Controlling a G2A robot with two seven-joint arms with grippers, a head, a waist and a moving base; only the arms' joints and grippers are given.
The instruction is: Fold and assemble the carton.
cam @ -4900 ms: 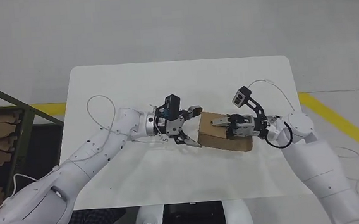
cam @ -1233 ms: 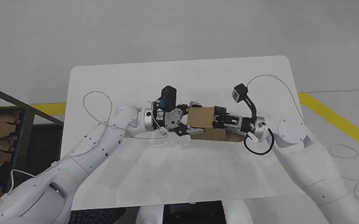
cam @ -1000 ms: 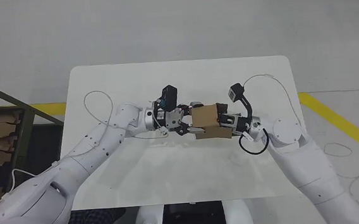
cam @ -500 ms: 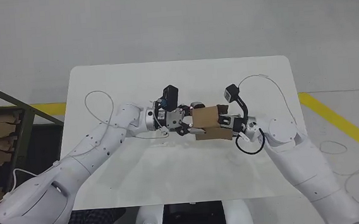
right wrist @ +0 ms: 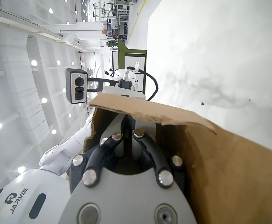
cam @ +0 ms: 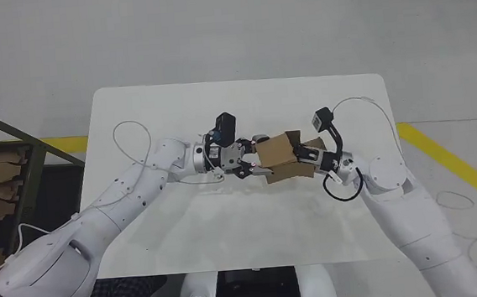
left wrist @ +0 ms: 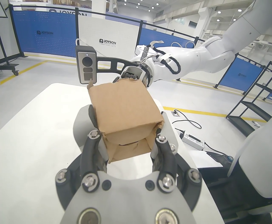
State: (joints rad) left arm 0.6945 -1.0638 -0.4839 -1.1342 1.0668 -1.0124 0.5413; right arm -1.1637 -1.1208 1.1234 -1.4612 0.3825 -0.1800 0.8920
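Note:
A small brown carton (cam: pixel 279 151) hangs just above the middle of the white table (cam: pixel 177 111), between both arms. In the left wrist view my left gripper (left wrist: pixel 127 129) is shut on the carton (left wrist: pixel 123 110), one finger on each side wall, and the near end is open with a curved flap inside. My right gripper (cam: pixel 313 157) is at the carton's opposite end. In the right wrist view its fingers (right wrist: pixel 127 125) are pressed together inside that open end, under a raised flap (right wrist: pixel 148 110) and beside a brown side panel (right wrist: pixel 223 169).
A white cable loop (cam: pixel 124 145) from the left arm lies on the table's left part. A green-framed rack with cardboard pieces (cam: pixel 1 180) stands off the table's left edge. Bare tabletop lies in front of and behind the carton.
Since the earliest frame the carton has gone from a low slanted shape to a box and shifted left. In the last half second the right arm drew back to the right and the carton's right end spread.

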